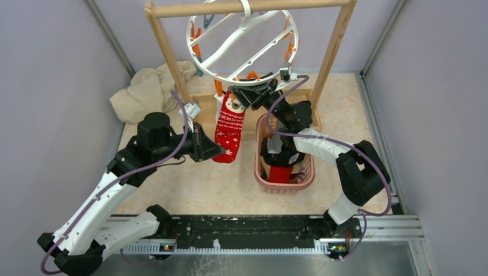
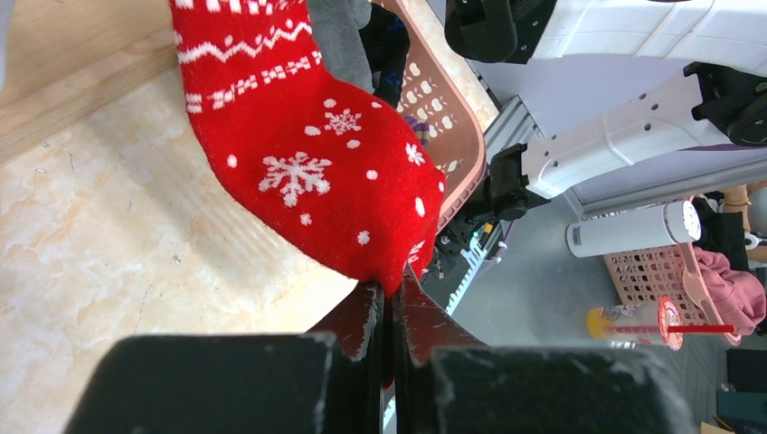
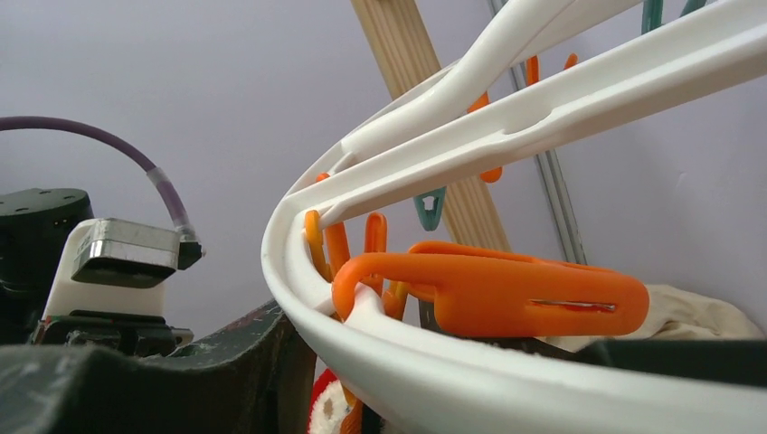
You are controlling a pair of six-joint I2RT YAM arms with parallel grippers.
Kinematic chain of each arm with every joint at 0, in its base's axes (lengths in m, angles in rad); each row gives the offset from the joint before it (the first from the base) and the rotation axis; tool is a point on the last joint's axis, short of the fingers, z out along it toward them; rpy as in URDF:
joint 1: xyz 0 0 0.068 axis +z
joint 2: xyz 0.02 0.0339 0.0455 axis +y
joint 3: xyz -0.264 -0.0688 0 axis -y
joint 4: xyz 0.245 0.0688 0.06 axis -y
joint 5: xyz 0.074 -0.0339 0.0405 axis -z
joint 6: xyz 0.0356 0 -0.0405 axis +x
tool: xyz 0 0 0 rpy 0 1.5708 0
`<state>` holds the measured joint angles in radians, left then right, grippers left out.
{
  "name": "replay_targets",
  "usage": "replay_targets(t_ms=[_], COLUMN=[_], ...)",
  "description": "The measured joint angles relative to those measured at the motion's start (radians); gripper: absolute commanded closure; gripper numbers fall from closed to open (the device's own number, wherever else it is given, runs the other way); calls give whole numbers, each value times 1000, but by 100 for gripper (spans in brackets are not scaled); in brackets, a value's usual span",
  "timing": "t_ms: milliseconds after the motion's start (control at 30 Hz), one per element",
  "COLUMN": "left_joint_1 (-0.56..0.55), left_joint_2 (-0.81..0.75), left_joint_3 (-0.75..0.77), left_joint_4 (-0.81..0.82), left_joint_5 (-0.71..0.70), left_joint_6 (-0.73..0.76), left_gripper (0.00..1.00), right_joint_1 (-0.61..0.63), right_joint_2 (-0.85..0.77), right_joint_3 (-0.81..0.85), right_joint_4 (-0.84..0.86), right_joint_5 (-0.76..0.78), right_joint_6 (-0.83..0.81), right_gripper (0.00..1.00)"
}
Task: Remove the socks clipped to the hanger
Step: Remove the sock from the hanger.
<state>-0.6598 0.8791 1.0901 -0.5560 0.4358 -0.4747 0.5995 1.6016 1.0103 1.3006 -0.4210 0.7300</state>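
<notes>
**From above:** The red snowflake sock point(image 1: 229, 129) hangs by its cuff from the near rim of the white ring hanger point(image 1: 198, 54), which hooks over the wooden rack point(image 1: 167, 52). The left hand point(image 1: 213, 152) is clenched on the sock's toe, while the right hand point(image 1: 239, 96) reaches up to the cuff. Just right of the sock, the pink basket point(image 1: 265, 178) on the table point(image 1: 172, 190) holds socks that are off the hanger (a red one and something dark show on top). A beige cloth point(image 1: 147, 92) lies bunched behind the left arm.

**Left wrist:** The two fingers point(image 2: 357, 321) press together with the tip of the toe pinched between them. The sock stretches up and away, with the basket's lattice wall just behind it.

**Right wrist:** The hanger's rim sweeps across the view with an orange clip point(image 3: 488, 291) lying just above it. A scrap of red-and-white cuff shows below. Dark fingers point(image 3: 154, 380) stand on either side of the clip, but whether they have begun to press it cannot be told.

**The step in hand:** This looks like the release of the clip. It will likely go best if the right hand squeezes the clip squarely until it opens. The left hand should hold only light downward tension, since a hard tug would probably swing the ring and stretch the cuff. Once free, the sock belongs in the basket.
</notes>
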Motion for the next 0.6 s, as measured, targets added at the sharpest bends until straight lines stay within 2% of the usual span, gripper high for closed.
replay_targets(t_ms=[167, 433, 600], left_joint_1=[0, 0, 0], left_joint_2=[1, 1, 1], left_joint_3=[-7, -13, -14], left_joint_4=[2, 3, 4], left_joint_5=[3, 3, 3], left_joint_6=[0, -1, -2], left_gripper=[97, 97, 98], right_joint_1=[0, 0, 0], right_joint_2=[0, 0, 1], right_joint_3=[7, 7, 13], right_joint_4=[1, 20, 34], right_joint_5=[-3, -3, -7], right_joint_6=[1, 8, 11], right_gripper=[56, 67, 77])
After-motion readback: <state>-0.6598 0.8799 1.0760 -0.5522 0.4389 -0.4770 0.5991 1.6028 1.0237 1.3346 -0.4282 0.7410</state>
